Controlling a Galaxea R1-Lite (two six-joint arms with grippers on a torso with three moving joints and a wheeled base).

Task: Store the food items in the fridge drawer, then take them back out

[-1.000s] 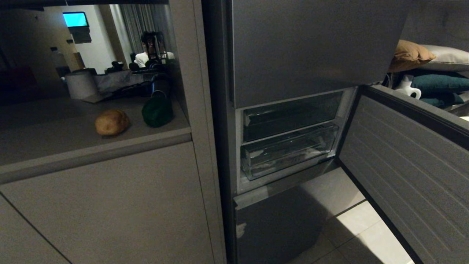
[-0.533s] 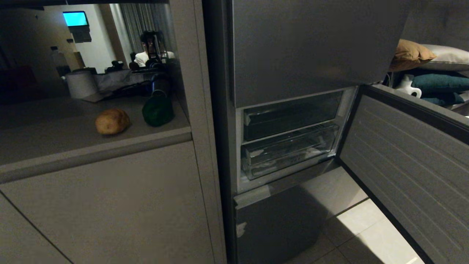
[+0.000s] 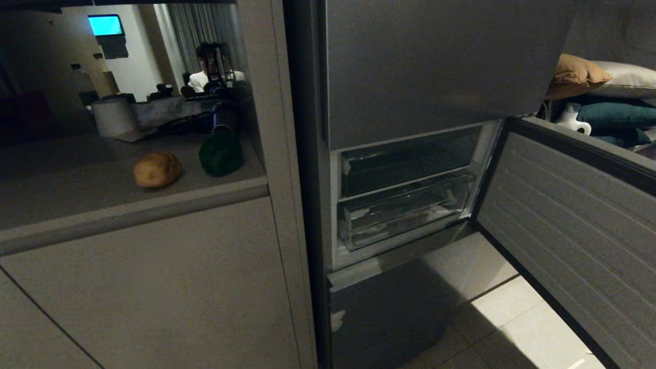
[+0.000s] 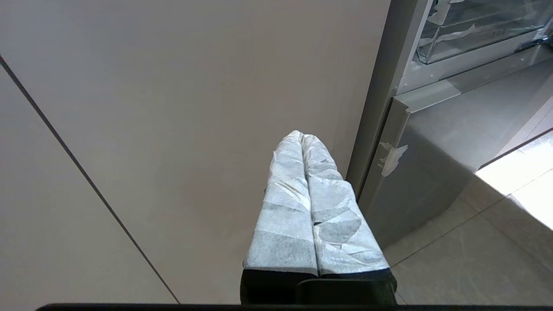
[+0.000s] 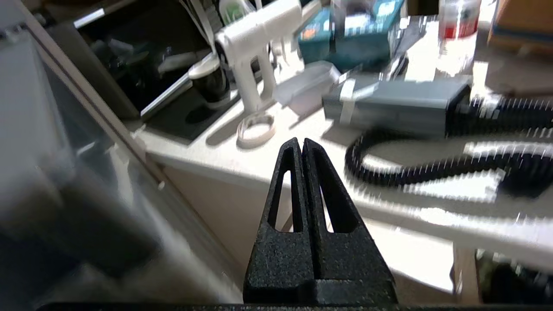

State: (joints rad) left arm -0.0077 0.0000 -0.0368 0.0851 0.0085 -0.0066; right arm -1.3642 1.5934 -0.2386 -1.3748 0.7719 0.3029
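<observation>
The potato [image 3: 157,169] and pepper [image 3: 220,154] are sitting side by side on the counter [image 3: 77,205], potato to the left, while right of them the drawer [image 3: 405,209] is resting inside the fridge [image 3: 425,66] beside its open door [image 3: 574,230].

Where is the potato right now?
In the head view the potato lies on the counter at left, just left of the green pepper and outside the fridge drawer.

Grey counter [image 3: 77,200]: potato [image 3: 157,169] beside green pepper [image 3: 220,154], paper roll [image 3: 113,118] behind
</observation>
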